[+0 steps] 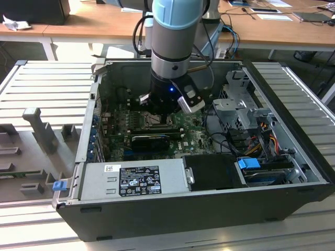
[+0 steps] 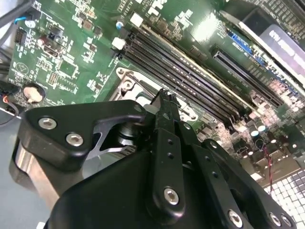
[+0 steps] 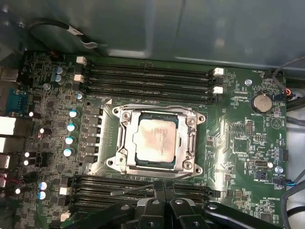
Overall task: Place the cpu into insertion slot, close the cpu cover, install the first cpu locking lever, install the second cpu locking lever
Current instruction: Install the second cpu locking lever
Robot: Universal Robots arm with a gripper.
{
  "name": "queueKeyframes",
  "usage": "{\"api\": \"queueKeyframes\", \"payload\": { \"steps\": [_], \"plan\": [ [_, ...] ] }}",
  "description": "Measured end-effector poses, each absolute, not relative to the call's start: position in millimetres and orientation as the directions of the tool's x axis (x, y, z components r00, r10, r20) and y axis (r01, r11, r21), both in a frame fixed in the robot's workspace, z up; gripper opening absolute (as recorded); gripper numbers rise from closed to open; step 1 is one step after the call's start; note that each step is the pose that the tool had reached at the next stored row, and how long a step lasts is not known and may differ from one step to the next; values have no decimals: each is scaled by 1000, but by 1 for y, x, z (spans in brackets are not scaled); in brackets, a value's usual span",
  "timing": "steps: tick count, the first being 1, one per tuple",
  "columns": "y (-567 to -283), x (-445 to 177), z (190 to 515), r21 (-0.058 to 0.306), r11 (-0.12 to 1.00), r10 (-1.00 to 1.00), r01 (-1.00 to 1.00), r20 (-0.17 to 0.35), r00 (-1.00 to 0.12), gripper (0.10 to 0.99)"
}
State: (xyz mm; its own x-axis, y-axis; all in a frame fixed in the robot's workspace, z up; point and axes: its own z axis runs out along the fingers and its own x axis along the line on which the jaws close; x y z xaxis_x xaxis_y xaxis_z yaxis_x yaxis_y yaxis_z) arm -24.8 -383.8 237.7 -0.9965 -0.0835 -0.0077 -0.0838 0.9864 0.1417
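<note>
The exterior view stands off high in front of the open computer case (image 1: pixel 209 209), looking down and into it, the arm (image 1: pixel 175 31) dropping in from above. The first wrist view stares almost straight down, close over the motherboard (image 3: pixel 248 138), with the cpu (image 3: pixel 155 139) mid-picture. The second wrist view sits lower still, skimming slantwise across the motherboard (image 2: pixel 71 52) past the gripper (image 2: pixel 164 98). Both wrist views share the memory slots (image 3: pixel 147 78) and the socket surround.

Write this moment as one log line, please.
silver-grey square cpu: in socket | metal frame cpu cover: closed | end effector: beside socket, fingers together
</note>
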Motion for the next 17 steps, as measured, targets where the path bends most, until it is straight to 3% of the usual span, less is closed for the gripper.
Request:
{"api": "queueKeyframes", "payload": {
  "steps": [4, 17],
  "plan": [
    [-385, -33, 238, 168, 982, -83, -84, -10, -996, 106],
    [-389, -48, 231, 176, 981, -84, -84, -10, -996, 106]
  ]
}}
